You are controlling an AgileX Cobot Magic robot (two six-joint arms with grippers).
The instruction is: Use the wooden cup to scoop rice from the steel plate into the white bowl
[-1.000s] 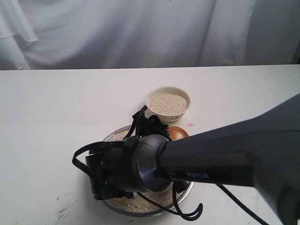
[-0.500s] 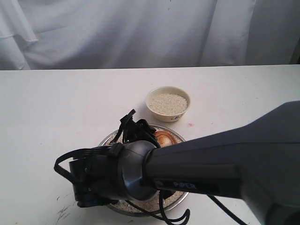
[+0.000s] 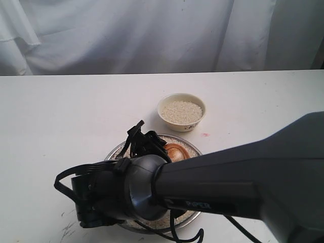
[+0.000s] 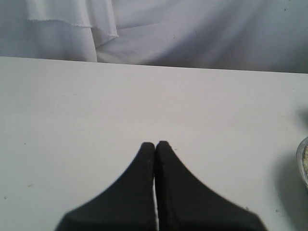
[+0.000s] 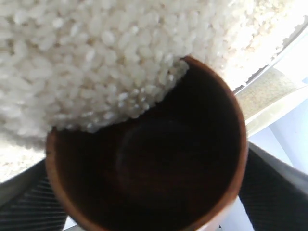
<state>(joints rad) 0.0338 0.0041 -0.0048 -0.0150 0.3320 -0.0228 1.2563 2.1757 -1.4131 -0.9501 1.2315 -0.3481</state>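
The wooden cup [image 3: 176, 150] lies tilted inside the steel plate [image 3: 115, 149], with my right gripper [image 3: 161, 147] shut on it. In the right wrist view the cup's dark inside [image 5: 159, 163] faces the camera, its rim pushed into the heap of rice [image 5: 96, 57]. Some grains spill over the rim. A black finger [image 5: 276, 190] shows on each side of the cup. The plate's shiny rim [image 5: 269, 91] runs past. The white bowl [image 3: 172, 123] stands beyond the plate, holding rice [image 3: 181, 111]. My left gripper [image 4: 155, 144] is shut on nothing above the bare tabletop.
The right arm's dark body [image 3: 228, 187] hides most of the plate in the exterior view. White cloth [image 3: 152, 35] hangs behind the white table [image 3: 61, 111]. The plate's edge [image 4: 303, 166] shows at the side of the left wrist view.
The right arm has swung left over the plate. The cup has moved from the plate's right side toward its middle and tipped into the rice.
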